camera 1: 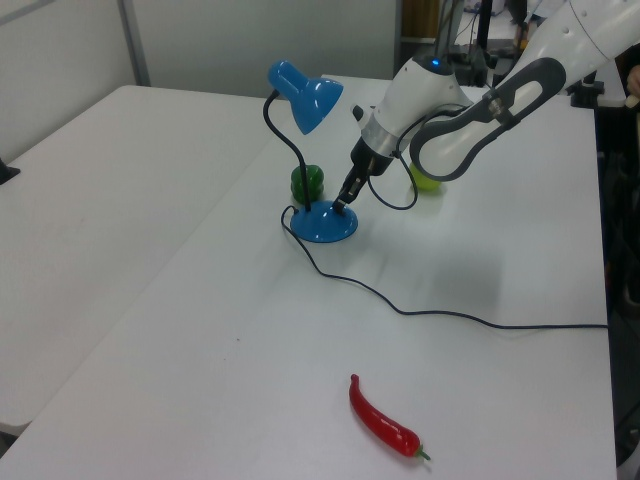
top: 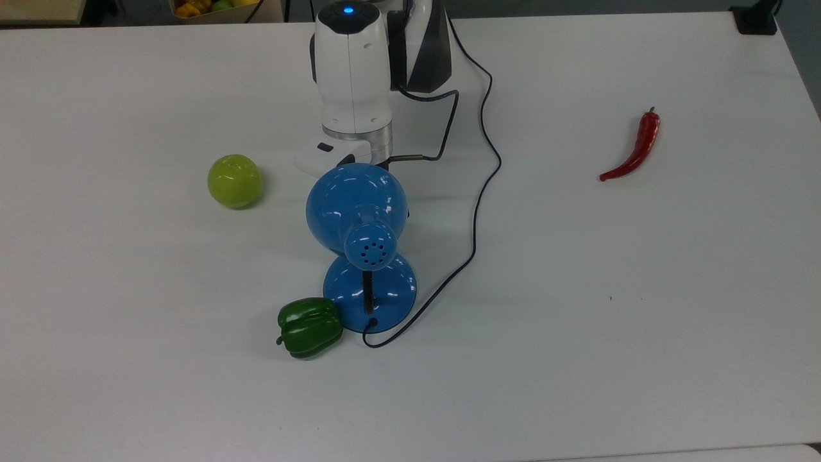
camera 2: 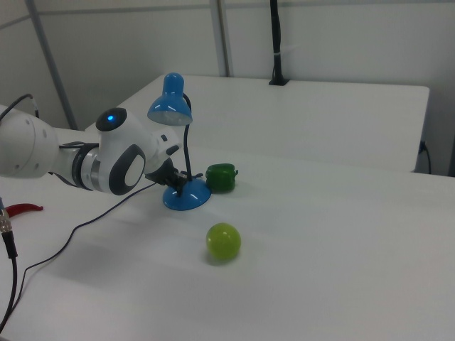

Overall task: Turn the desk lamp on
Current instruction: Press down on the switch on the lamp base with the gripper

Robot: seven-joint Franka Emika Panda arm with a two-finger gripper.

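**The end effector tip sits on the blue lamp's base**

In the top view, going from left to right, a round green apple [top: 235,181] sits on the white bench [top: 641,321]. Next comes a dark green bell pepper [top: 310,327]. It lies just beside the base of the desk lamp [top: 356,206], at the base's left edge.

The desk lamp stands near the middle of the bench. It is shiny blue, with a round shade, little holes at the cap, a black neck and a round blue base. The shade leans over toward the robot arm [top: 351,70]. The white arm reaches in from the top edge, and its far end goes under the shade.

A thin black cord [top: 478,212] runs from the lamp's base, curves to the right, and goes up past the arm. Far to the right lies a red chili pepper [top: 634,149], well apart from everything else.

In the left view, the end effector [camera 1: 342,203] points down and its dark tip touches the top of the lamp's base, beside the neck. Its fingers look pressed close together, with nothing held between them. In the right view, the end effector [camera 2: 179,185] is also down at the base.
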